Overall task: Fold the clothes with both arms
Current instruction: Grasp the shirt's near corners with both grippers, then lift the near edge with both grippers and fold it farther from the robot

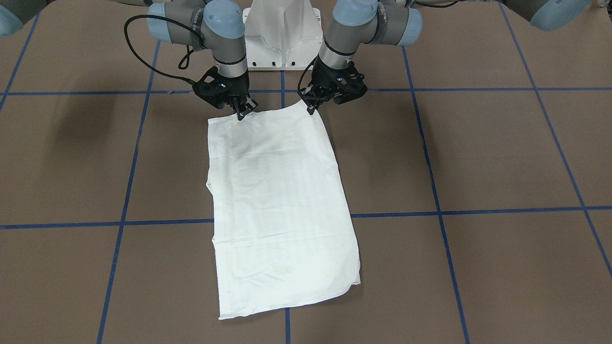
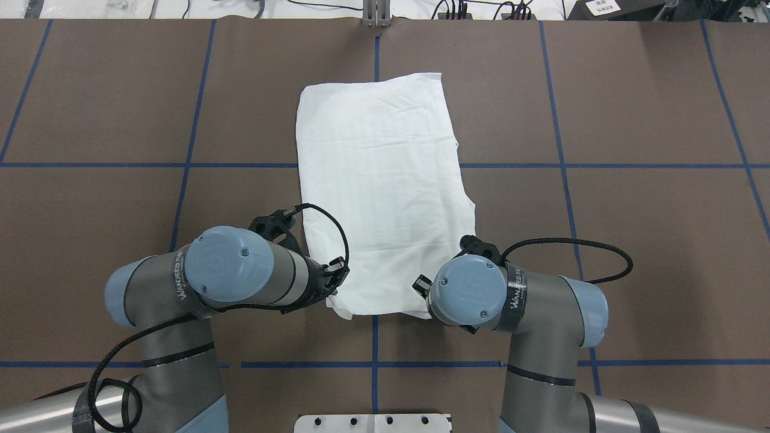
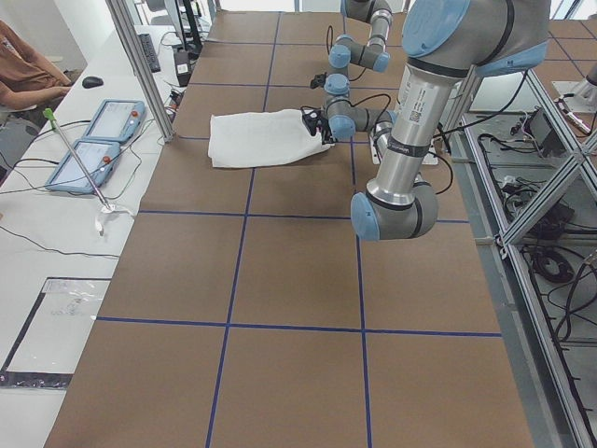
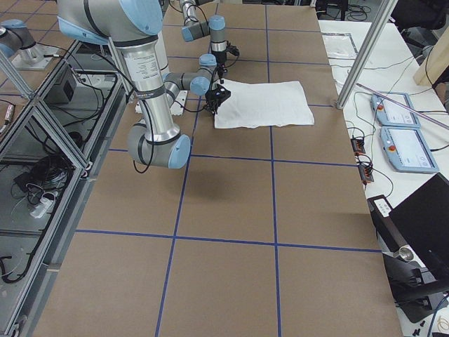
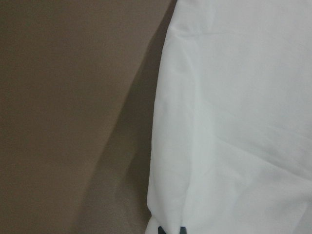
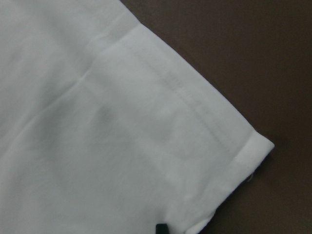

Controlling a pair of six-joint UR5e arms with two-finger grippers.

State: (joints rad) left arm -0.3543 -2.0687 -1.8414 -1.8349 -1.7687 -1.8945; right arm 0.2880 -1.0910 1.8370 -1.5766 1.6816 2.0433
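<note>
Shirt point(image 2: 379, 180) mid-table point(image 2: 631, 240); L gripper point(image 1: 311, 107), R gripper point(image 1: 243, 113) at robot-side corners.

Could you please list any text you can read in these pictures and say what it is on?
"WANEED", as best it reads, the rest blurred: band round the left arm.
The same word: second band on the right arm.
No print shows on the shirt.
Too small to read: the white label at the far edge.

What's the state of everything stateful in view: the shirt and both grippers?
shirt: folded into a long rectangle, lying mostly flat on the table, one robot-side corner held up, no print showing.
left gripper: a little above the table, fingers look closed on the shirt's robot-side corner.
right gripper: low at the table, fingers look closed on the shirt's robot-side edge.
</note>
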